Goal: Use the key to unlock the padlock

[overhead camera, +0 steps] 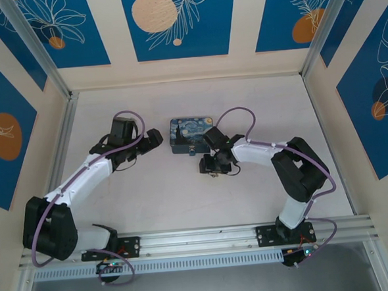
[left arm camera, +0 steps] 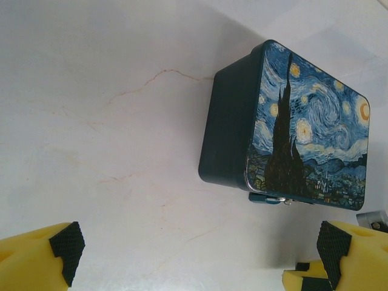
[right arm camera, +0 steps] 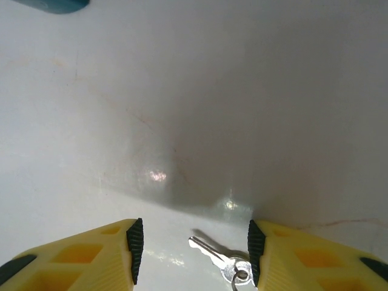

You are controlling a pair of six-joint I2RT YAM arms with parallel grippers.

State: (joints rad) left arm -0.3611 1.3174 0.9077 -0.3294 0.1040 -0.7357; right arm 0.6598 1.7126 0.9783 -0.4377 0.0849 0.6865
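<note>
Progress: early. Key [right arm camera: 209, 250] not yet gripped; padlock [left arm camera: 267, 197] untouched, locked or not cannot be told. Left to be done: key grasp, insertion, turn.

Right end effector [right arm camera: 194, 250] held low over desk [right arm camera: 182, 91], jaws partly apart, key straddled, nothing held. Left end effector [left arm camera: 199, 248] spread wide, empty, aimed toward tin [left arm camera: 303, 127].

Key: small, thin, silvery, laid flat on desk, ring at head close to one pad. Padlock: tiny dark blue body with silvery bit, tucked against tin edge nearest right end effector.

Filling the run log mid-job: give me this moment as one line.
phase: key pickup | right gripper: open, fingers either side of key | left gripper: open, facing tin | padlock: at tin's edge
</note>
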